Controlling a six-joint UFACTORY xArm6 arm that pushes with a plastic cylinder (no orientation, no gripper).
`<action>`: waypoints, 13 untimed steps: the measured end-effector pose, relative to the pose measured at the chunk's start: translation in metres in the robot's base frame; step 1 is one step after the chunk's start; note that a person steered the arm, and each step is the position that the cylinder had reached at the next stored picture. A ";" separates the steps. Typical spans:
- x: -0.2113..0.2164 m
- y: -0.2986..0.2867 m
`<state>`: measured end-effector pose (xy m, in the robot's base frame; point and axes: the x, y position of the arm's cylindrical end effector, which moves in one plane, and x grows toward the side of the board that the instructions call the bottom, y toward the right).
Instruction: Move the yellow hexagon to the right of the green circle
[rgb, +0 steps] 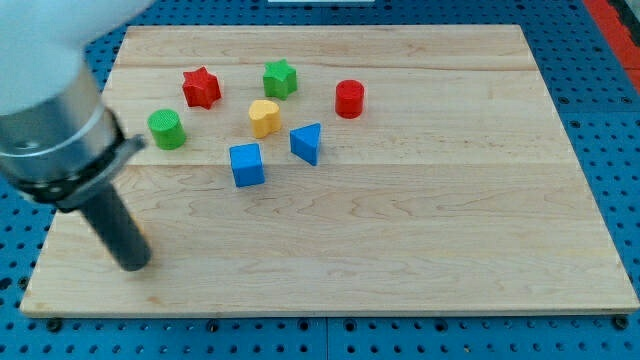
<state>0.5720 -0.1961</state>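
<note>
Eight blocks on the wooden board (420, 200), all but one clustered in the upper left of the frame. The yellow hexagon (264, 117) sits at the lower left of the view. It's not yet on the view's right of the green circle (166, 129), well apart from it and lower in frame.

Around the yellow heart: red star (201, 87) to its upper left, green star (280, 78) just above, red cylinder (349, 99) to its right, blue triangle (307, 142) just below-right, blue cube (246, 164) below. None of them look to be touching it.

We have no gripper here, just the rod, so nothing is held. Our tip (134, 265) is down at the lower left of the frame, near the board's left edge, right at the yellow hexagon, which it mostly hides. The rod's upper body is blurred and covers the view's left edge.
</note>
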 end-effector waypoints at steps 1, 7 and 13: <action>0.009 -0.019; -0.110 0.094; -0.075 0.105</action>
<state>0.4974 -0.0909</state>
